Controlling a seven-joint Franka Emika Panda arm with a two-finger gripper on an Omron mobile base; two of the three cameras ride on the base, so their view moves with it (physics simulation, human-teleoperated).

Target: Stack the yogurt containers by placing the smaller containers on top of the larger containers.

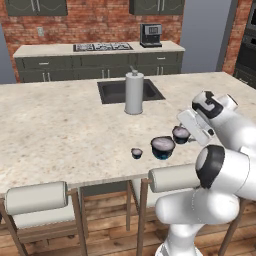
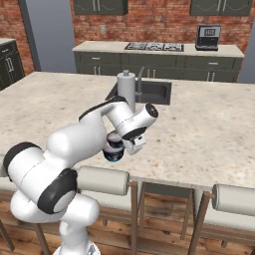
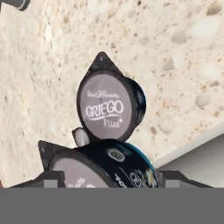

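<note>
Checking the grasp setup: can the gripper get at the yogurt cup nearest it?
Probably yes. The gripper straddles the nearest yogurt cup, a fingertip on each side, nothing above it; the second cup lies beyond.

A pale-lidded yogurt cup (image 3: 110, 107) lies on speckled counter (image 3: 175, 52) beyond a blue-based cup (image 3: 109, 168).

The lid (image 3: 106, 106) of the yogurt cup at twelve o'clock in the hand view reads "GRIEGO Plus"; a smaller line above it is illegible.
</note>
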